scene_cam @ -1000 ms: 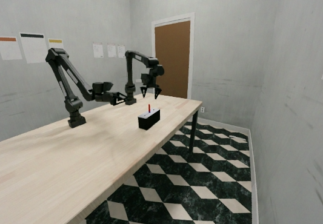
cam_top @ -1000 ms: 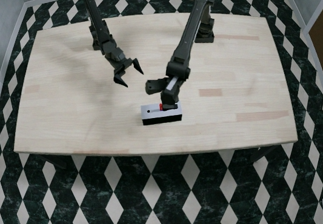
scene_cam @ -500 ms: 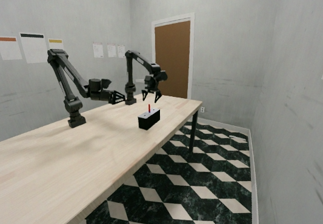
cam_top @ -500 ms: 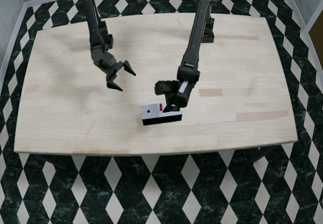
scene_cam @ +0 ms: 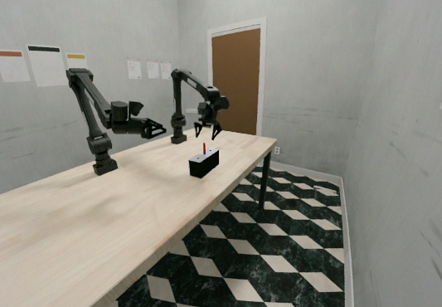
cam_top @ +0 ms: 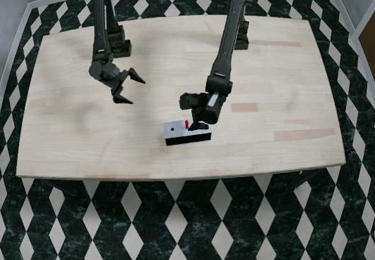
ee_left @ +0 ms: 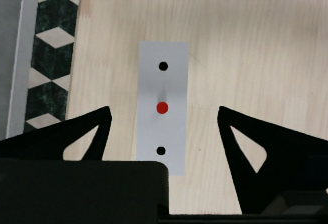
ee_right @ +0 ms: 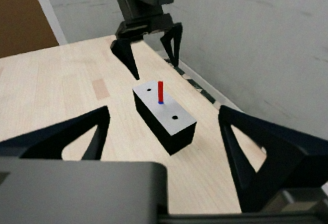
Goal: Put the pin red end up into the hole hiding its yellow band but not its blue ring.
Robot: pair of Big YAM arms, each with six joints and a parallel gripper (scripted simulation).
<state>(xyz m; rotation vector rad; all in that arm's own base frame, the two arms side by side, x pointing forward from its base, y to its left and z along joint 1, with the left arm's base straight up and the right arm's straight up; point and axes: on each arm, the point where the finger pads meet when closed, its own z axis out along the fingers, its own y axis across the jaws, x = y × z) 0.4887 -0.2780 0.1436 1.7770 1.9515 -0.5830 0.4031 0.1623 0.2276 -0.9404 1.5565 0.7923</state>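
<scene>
The block (cam_top: 181, 140) (scene_cam: 201, 168) (ee_left: 150, 127) (ee_right: 157, 128) has black sides and a light grey top. The pin (cam_top: 186, 124) (scene_cam: 204, 148) (ee_left: 162, 108) (ee_right: 160, 91) stands upright in its middle hole, red end up. The right wrist view shows the blue ring (ee_right: 160, 102) just above the top face; no yellow shows. Both end holes are empty. My left gripper (scene_cam: 206, 138) (ee_left: 164, 112) (ee_right: 158, 73) is open, above the block, its fingertips either side of the pin in its wrist view. My right gripper (cam_top: 138, 93) (ee_right: 164, 111) is open and empty, off to the side.
Both arms stand on the wooden table (cam_top: 84, 147) (scene_cam: 79, 224). The block sits towards the long table edge opposite the arm bases. In the top view the left arm reaches over the block and hides part of its top.
</scene>
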